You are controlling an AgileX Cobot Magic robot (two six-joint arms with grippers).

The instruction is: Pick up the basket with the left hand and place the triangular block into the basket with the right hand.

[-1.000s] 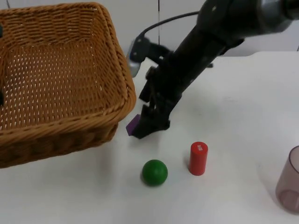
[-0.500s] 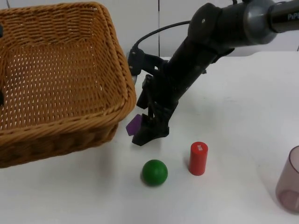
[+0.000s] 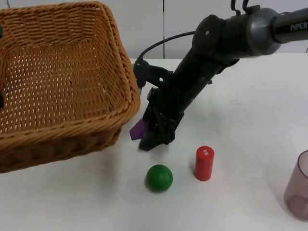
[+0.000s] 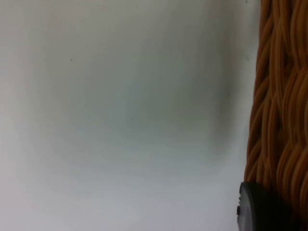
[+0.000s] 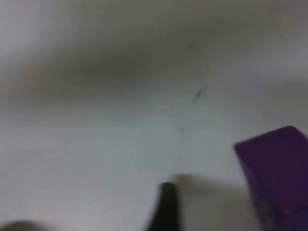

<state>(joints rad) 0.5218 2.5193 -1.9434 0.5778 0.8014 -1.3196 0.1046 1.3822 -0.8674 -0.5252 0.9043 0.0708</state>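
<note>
A black right arm (image 3: 202,67) is showing a silver-grey joint collar beside white "PiPER" lettering, above the white table (image 3: 250,120). Its matte black right gripper (image 3: 156,137) is tapering to blunt fingers; a rounded black fingertip (image 4: 260,209) is showing at the left wrist.

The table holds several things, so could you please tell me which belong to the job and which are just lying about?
Belong to the job:
wicker basket, held up by the left gripper
purple triangular block, on the table at the right gripper

Just lying about:
green ball
red cylinder
translucent cup at the table's edge
</note>
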